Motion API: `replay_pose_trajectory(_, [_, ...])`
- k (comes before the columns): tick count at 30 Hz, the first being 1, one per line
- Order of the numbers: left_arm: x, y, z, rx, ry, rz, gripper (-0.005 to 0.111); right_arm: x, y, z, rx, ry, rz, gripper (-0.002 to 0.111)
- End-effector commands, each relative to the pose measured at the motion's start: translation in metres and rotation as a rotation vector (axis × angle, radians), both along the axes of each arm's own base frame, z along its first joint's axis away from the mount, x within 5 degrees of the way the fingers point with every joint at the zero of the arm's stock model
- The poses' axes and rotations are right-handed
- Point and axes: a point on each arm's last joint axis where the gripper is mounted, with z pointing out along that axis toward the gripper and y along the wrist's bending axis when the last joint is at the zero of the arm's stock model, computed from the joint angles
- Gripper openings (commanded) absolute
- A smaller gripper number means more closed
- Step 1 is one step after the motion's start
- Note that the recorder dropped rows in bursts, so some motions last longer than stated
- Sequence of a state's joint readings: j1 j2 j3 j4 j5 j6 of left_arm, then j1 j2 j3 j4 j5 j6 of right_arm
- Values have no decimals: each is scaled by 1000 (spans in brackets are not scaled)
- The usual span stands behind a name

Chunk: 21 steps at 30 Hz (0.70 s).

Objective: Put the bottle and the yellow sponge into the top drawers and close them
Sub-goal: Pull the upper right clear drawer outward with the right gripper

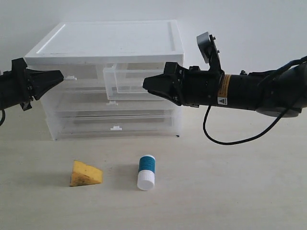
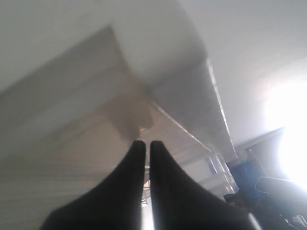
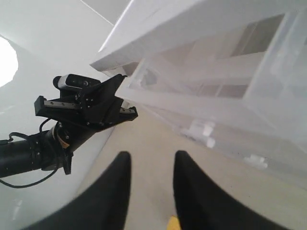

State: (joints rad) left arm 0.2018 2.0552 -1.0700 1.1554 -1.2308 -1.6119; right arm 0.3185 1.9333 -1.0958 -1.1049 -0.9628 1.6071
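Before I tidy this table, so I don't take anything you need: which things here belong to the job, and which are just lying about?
Belong to the job:
- bottle, lying on the table
- yellow sponge, beside it, not touching
- right top drawer, pulled out
- left top drawer, shut

Not part of it:
- the two full-width lower drawers, both shut

Right wrist view crops the yellow sponge (image 3: 172, 224).

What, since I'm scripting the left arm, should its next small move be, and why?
Probably open the left claw and ease it onto the tab handle of the left top drawer: that drawer looks closed, and the claw is shut beside it.
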Motion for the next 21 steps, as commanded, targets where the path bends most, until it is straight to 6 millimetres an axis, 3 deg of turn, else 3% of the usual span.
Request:
replay_pose_trajectory(1, [3,0,3,0,-7,10,4,2,-4,0,20,52,-36,51])
replay_pose_trajectory(12, [3,0,3,-2,-7,12,4,11,-8,-2,11,80,-149,51])
replay_pose_trajectory(21, [3,0,3,-3,-7,13,4,1,20,-3,-19,76,-152,51])
